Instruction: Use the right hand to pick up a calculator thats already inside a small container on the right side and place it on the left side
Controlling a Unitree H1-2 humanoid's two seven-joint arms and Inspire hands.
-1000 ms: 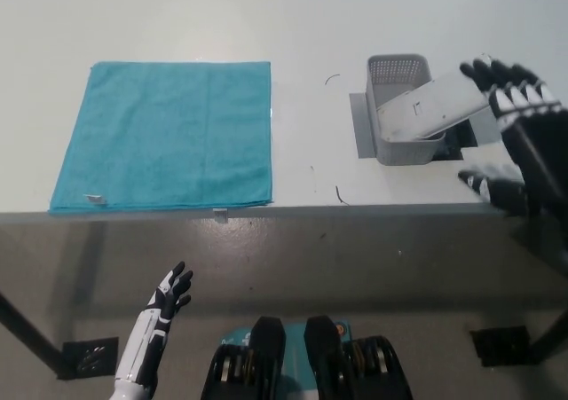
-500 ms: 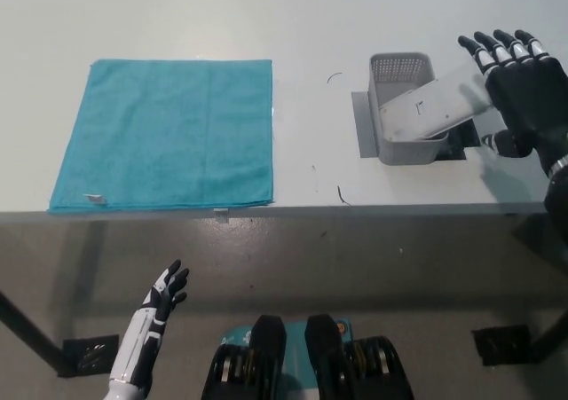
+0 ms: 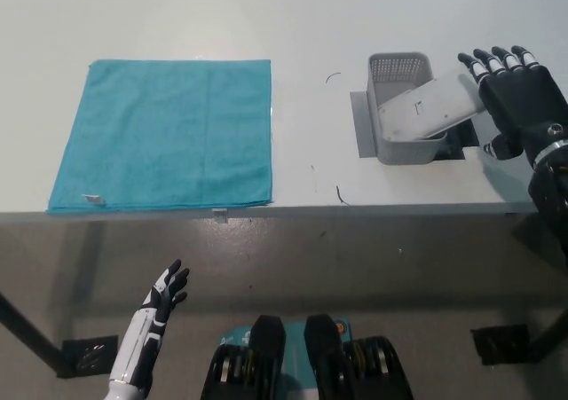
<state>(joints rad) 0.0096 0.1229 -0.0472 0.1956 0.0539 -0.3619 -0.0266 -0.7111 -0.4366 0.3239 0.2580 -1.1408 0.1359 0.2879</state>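
A grey calculator [image 3: 428, 109] leans tilted in a small grey perforated container [image 3: 399, 72] on the right of the white table, its upper end sticking out over the container's right rim. My black right hand [image 3: 518, 103] is open just right of that raised end, palm turned down, fingers spread and pointing away. Whether it touches the calculator is unclear. A teal cloth [image 3: 167, 134] lies flat on the left side. My white left hand [image 3: 165, 294] rests open below the table edge at lower left.
The container sits on a grey mat [image 3: 363, 127] with a dark patch at its right. The table's front edge [image 3: 266, 211] runs across the middle of the picture. Small pen marks dot the table between cloth and container.
My right hand has turned from fingers pointing left to fingers pointing away, palm down, and drawn slightly down beside the calculator. The calculator, container and left hand have kept their places.
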